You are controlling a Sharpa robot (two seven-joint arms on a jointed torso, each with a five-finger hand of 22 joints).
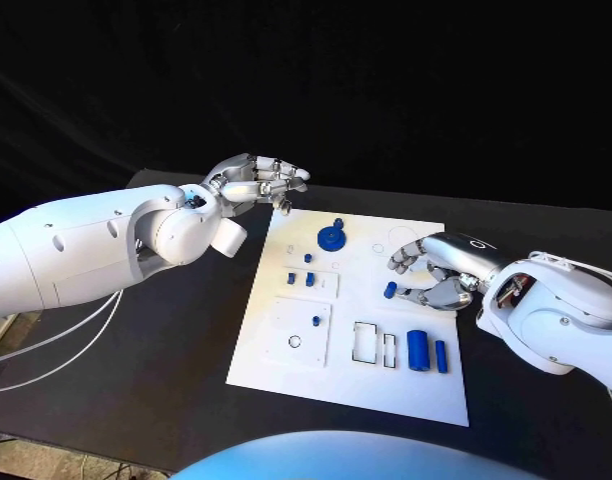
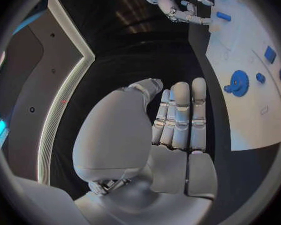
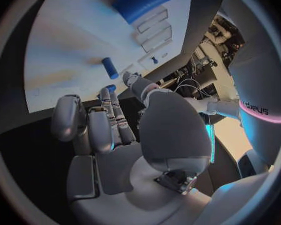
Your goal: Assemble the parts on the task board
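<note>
My right hand point(image 1: 436, 270) hovers empty, fingers loosely curled, above the small blue peg point(image 1: 390, 290) on the task board point(image 1: 352, 385). It looks light, rigid, slippery; I'd pinch its sides. Left hand point(image 1: 256, 182) is empty.

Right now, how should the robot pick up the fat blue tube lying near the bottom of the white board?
Probably from straight above, pinching the fat blue tube across its round middle. It lies flat on the white board with its long sides free to pinch. A thinner blue bar lies close beside it, so the fingers need care on that side. The right hand is nearest.
</note>
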